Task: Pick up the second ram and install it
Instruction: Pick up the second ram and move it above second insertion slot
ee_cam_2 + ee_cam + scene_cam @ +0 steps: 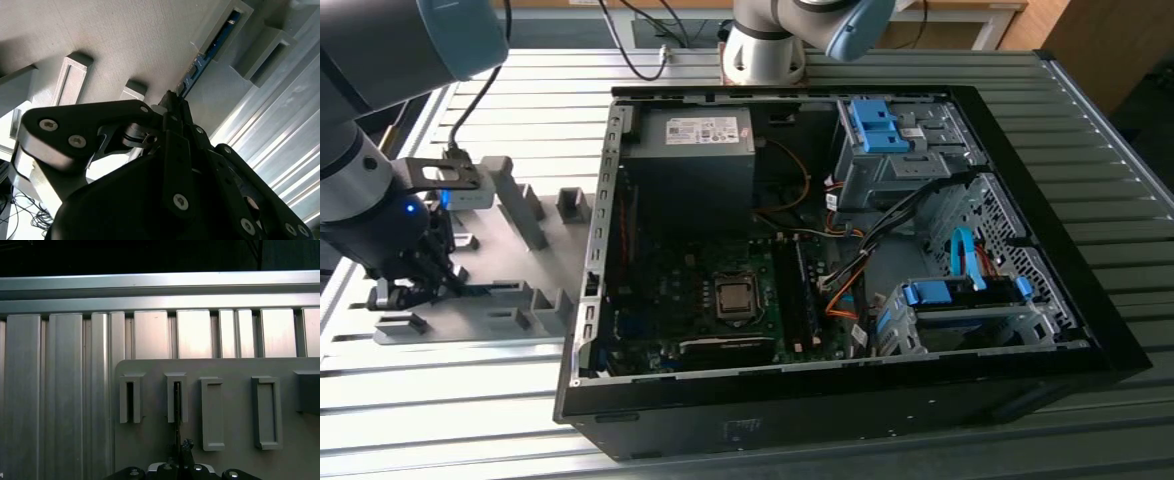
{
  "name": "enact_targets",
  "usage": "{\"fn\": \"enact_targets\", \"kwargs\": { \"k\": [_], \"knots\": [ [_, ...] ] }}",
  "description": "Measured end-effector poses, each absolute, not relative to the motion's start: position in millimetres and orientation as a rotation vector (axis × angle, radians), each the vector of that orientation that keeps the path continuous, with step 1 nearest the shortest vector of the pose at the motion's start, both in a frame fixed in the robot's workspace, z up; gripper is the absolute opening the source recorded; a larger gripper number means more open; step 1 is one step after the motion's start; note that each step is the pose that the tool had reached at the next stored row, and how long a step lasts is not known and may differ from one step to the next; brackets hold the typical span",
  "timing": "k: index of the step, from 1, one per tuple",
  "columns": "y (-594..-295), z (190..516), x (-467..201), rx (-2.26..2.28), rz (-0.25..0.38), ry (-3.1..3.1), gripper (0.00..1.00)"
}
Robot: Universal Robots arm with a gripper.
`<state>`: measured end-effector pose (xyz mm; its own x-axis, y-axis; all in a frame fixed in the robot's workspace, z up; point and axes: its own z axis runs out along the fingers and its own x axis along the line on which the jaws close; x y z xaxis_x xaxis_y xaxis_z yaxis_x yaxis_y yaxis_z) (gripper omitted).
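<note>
— Exterior view first: where do you have the arm?

— I have the arm (360,150) bent down over the grey fixture plate (494,265). The plate lies on the slatted table (1067,130) just beside the open computer case (854,420), on the exterior view's left. The gripper (403,292) hangs low near the plate's edge away from the case.

— And the second ram?

— The second ram (176,405) stands on edge in a slotted grey block (170,390). That block is the second one from the plate's corner, in the row along the plate's edge beside the bare table slats. In the first wrist view I see the board as a thin dark line running from the slot to the gripper (181,452). In the second wrist view its blue-green edge (202,60) comes out of the slot and runs straight in between the fingertips.

— What are the fingers doing?

— From what I can see they are drawn in on the middle of the board. The dark fingertips (176,120) sit on either side of it with no gap that I can make out, so I read it as pinched. The far end of the board sits in the slot, so it is not yet lifted clear.

— And the case?

— It lies with its side open and the motherboard (694,280) facing up. The power supply (687,150) is in the far corner, and blue drive-bay clips (874,125) sit along the side away from the plate. All of that is well apart from the gripper.
</note>
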<state>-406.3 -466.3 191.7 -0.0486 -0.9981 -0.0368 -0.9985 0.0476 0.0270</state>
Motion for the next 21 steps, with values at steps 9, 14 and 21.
{"fn": "enact_targets", "kwargs": {
  "k": [9, 14, 21],
  "knots": [
    [-466.3, 196.6, -406.3, -2.161, 0.070, 2.268, 0.14],
    [-466.3, 208.3, -406.3, -2.161, 0.070, 2.268, 0.14],
    [-466.3, 211.9, -406.2, -2.161, 0.070, 2.268, 0.14]
  ]
}}
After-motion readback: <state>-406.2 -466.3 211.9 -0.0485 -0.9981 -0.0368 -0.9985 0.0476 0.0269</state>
